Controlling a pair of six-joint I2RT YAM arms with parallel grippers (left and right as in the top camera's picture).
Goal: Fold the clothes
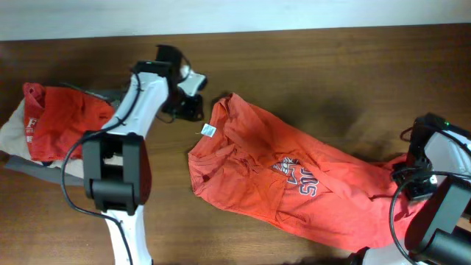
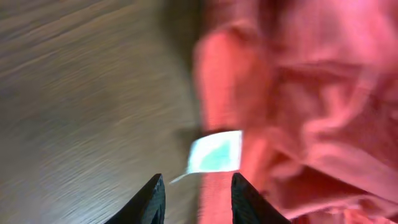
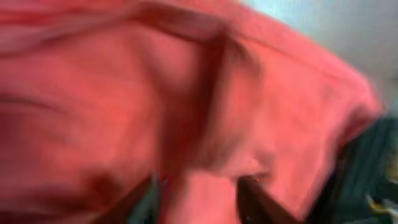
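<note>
Left jaws parted, crumpled orange-red T-shirt (image 1: 254,173), grained wood table (image 1: 331,66)

The big crumpled cotton T-shirt (image 1: 250,177) is orange-red all over. The print (image 1: 298,177) on its chest is dark blue and white. The small square tag (image 2: 216,152) at its neck is white with some green-blue. The flat wooden table (image 1: 331,66) is dark brown with thin lines in the wood. The second bunched cloth (image 1: 66,121) is red with white marks, and the limp cloth (image 1: 13,132) under it is pale beige. The robot arms (image 1: 143,99) are white and black.
</note>
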